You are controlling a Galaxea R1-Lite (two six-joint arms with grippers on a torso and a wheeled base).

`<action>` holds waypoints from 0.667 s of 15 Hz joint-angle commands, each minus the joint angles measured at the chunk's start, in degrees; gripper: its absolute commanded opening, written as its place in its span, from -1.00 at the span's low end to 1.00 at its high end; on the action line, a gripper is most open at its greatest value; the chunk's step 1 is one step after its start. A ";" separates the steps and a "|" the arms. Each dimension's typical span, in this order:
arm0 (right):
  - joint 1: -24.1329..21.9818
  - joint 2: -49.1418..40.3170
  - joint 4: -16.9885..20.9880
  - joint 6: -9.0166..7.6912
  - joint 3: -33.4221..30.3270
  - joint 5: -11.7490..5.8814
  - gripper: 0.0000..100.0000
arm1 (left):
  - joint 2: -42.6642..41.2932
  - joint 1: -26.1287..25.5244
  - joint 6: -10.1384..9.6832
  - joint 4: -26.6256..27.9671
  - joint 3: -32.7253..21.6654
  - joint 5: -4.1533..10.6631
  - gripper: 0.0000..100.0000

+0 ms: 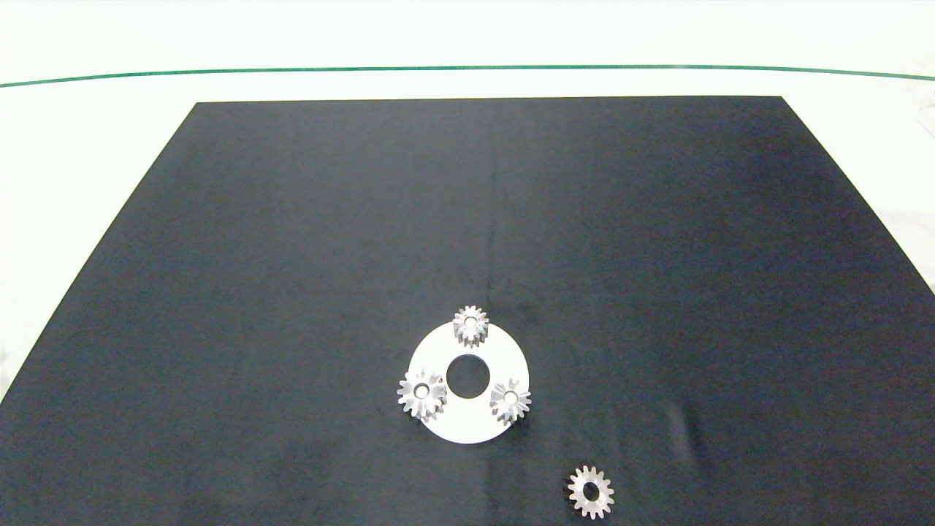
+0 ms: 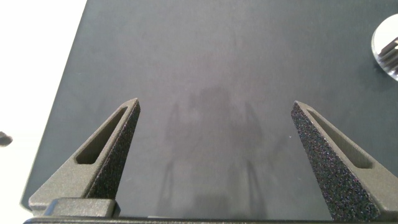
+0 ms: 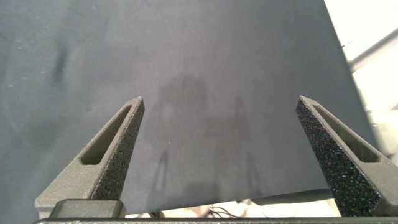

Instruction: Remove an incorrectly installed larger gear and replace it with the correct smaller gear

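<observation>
Black cloth mat (image 1: 292,292) covers most of the white table (image 1: 88,131), and your landmark is the flat white round plate (image 1: 467,422) with a wide dark hole at its centre, lying on the near middle of that mat. Three chunky silver toothed gears stand on the plate's rim: one at the far edge (image 1: 470,325), one at the right edge (image 1: 510,400), and the larger gear (image 1: 421,394) at the left edge, slightly overhanging the rim. You cannot see from above what the gears sit on, since their bodies hide it. The smaller gear (image 1: 590,492), flat silver metal with a wide dark centre hole, lies on the mat to the right of the plate and nearer you, well apart from it, close to the head view's lower edge. Neither arm shows in the head view. In the left wrist view a cut-off sliver of the plate and some gear teeth show at the edge. Your left gripper (image 2: 216,107) hangs over bare mat with fingers spread wide, gripping nothing. Your right gripper (image 3: 219,103) is likewise spread wide over bare mat near its edge, touching nothing.
</observation>
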 commanded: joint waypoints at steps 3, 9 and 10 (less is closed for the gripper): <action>0.65 30.53 11.44 -9.42 -26.54 0.45 1.00 | 34.80 -1.98 6.44 11.54 -25.94 -0.38 1.00; 12.87 44.33 19.62 -9.77 -46.40 0.89 1.00 | 62.04 -25.54 7.05 32.99 -53.10 0.23 1.00; 12.96 44.50 19.62 -9.77 -46.93 0.98 1.00 | 65.38 -27.21 7.49 32.73 -53.72 0.67 1.00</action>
